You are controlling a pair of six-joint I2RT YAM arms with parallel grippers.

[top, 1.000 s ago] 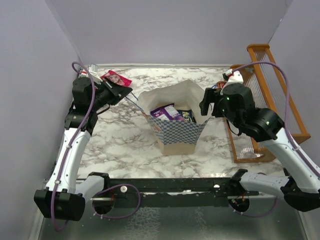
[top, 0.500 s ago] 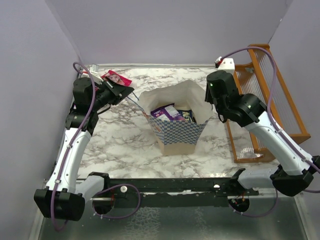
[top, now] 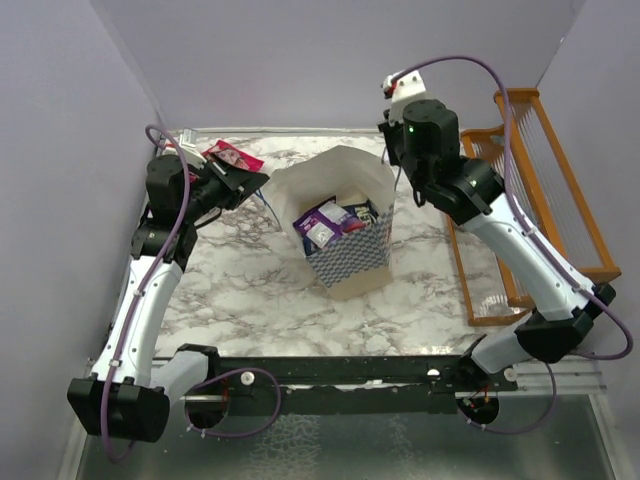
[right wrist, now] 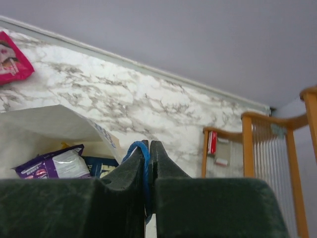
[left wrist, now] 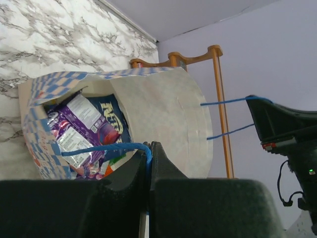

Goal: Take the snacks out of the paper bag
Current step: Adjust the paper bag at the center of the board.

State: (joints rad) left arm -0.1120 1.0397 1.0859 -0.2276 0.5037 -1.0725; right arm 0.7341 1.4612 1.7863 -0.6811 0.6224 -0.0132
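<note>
Right now the paper bag (top: 350, 258) stands upright near the middle of the marble table (top: 230, 290), mouth facing up, its opening stretched left to right between your two arms. Your left gripper (left wrist: 148, 148) is closed tight on one blue cord handle (left wrist: 104, 147) at the bag's left. Your right gripper (right wrist: 147, 146) is pinched on the other cord (right wrist: 144, 163) at the bag's far right rim. A purple packet (top: 322, 222) and a dark blue bag (left wrist: 114, 116) lie inside. Bare marble lies in front of the bag and to its left. The orange wooden rack (top: 560, 170) runs along the right edge, near the bag. A pink-red packet (top: 232, 156) lies in the far left corner. Plain lavender walls close in three sides.
</note>
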